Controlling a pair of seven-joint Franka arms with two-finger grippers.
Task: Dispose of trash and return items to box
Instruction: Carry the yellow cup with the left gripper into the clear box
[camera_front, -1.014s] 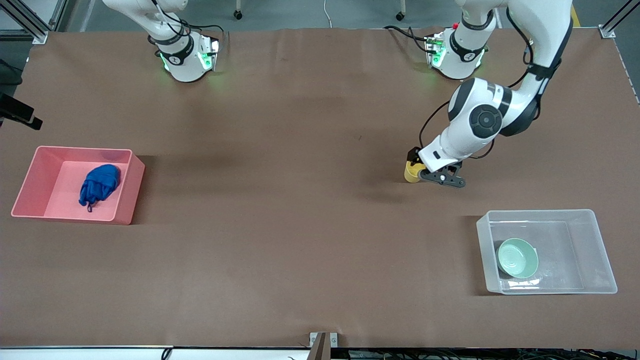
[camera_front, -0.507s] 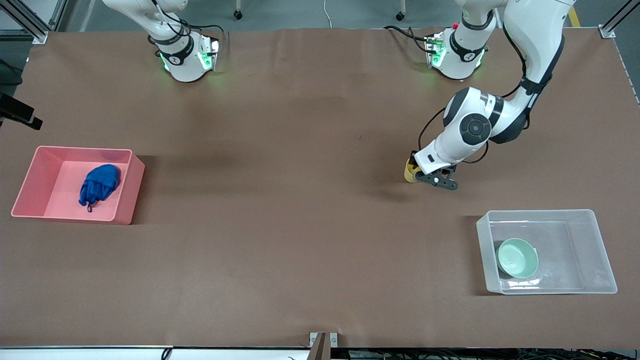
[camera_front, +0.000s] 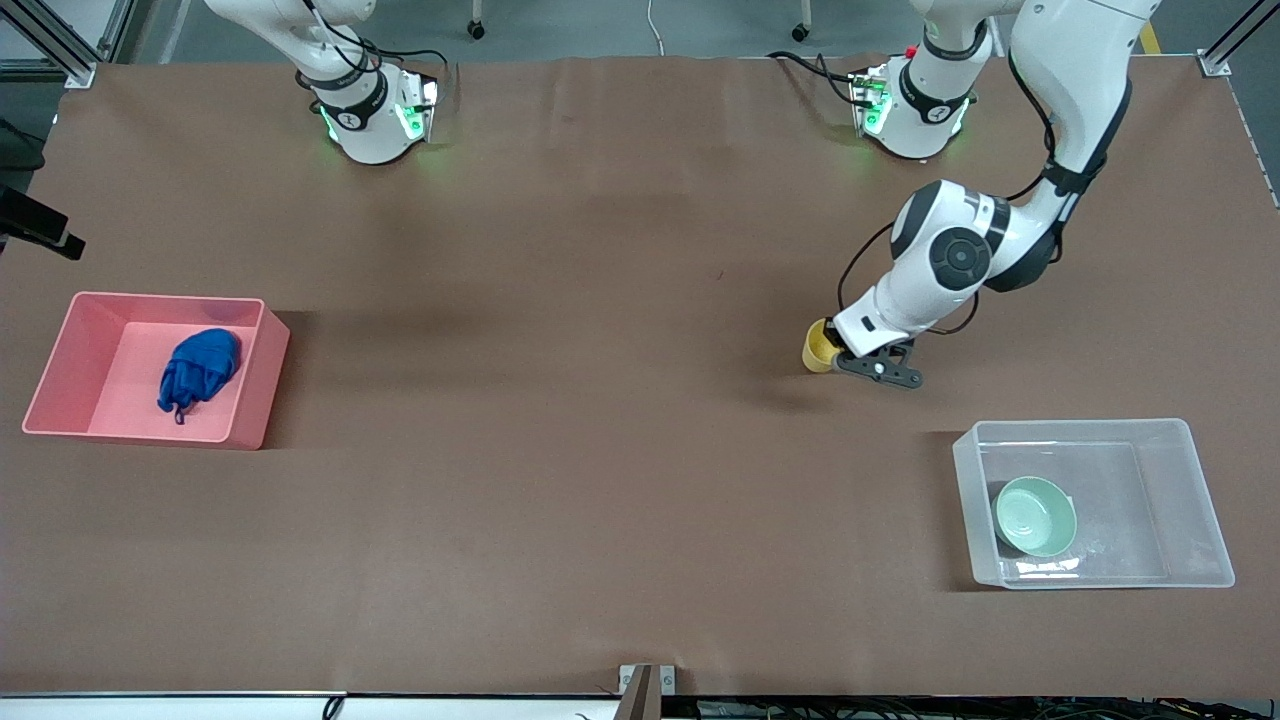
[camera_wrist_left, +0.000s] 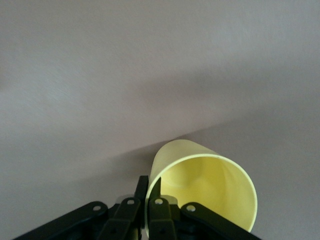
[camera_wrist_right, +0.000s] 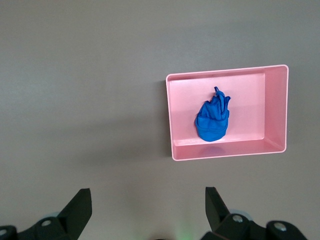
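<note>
Trash (camera_front: 198, 370), a wad of royal-blue fabric with thin strips hanging from it, lies inside the pink bin (camera_front: 258, 390) toward the right arm's end of the table; in the right wrist view the wad (camera_wrist_right: 212, 121) sits near the middle of the bin's floor (camera_wrist_right: 275, 146). Nearer to the left arm's end, the yellow cup (camera_front: 818, 347) is tilted, its open mouth showing, and the left gripper (camera_front: 838, 352) has its fingers (camera_wrist_left: 154, 192) pinched shut on the cup's rim, one inside the wall and one outside, as the left wrist view shows (camera_wrist_left: 200, 192). The cup is over the bare brown table (camera_front: 600, 450), with a shadow just beside it. Closer to the front camera than the cup, and near the left arm's end, stands the clear box (camera_front: 1195, 500), well apart from the cup. The mint-green bowl (camera_front: 1035, 515) rests upright inside it, close to the wall that faces the middle of the table. The right gripper (camera_wrist_right: 147, 207) waits high over the table near the pink bin, its fingers spread wide and holding nothing.
</note>
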